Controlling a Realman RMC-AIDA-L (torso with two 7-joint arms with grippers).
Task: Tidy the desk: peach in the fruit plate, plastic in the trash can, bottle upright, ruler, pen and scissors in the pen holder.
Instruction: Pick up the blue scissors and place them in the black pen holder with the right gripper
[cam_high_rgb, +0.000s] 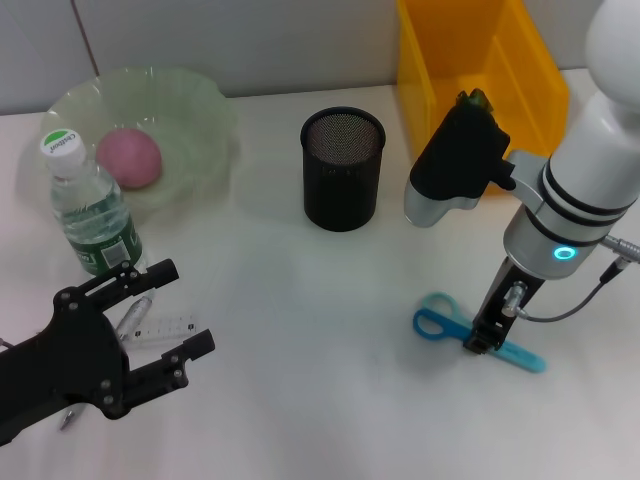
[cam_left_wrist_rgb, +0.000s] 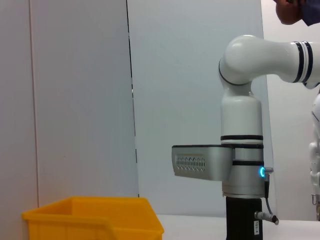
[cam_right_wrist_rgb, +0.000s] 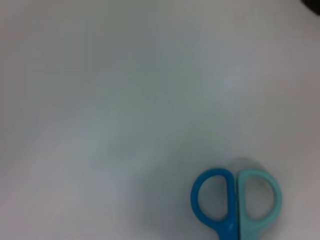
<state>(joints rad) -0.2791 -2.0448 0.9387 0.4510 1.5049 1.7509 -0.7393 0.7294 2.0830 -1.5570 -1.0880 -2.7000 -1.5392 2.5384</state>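
Note:
The pink peach lies in the green glass fruit plate at the back left. In front of the plate the bottle stands upright with a white cap. A black mesh pen holder stands mid-table. Blue scissors lie flat at the right, and my right gripper points straight down onto their middle. My left gripper is open at the front left, over the clear ruler and a pen beside it. Plastic is in view.
A yellow bin stands at the back right, behind my right arm. A wall closes off the far edge of the white table.

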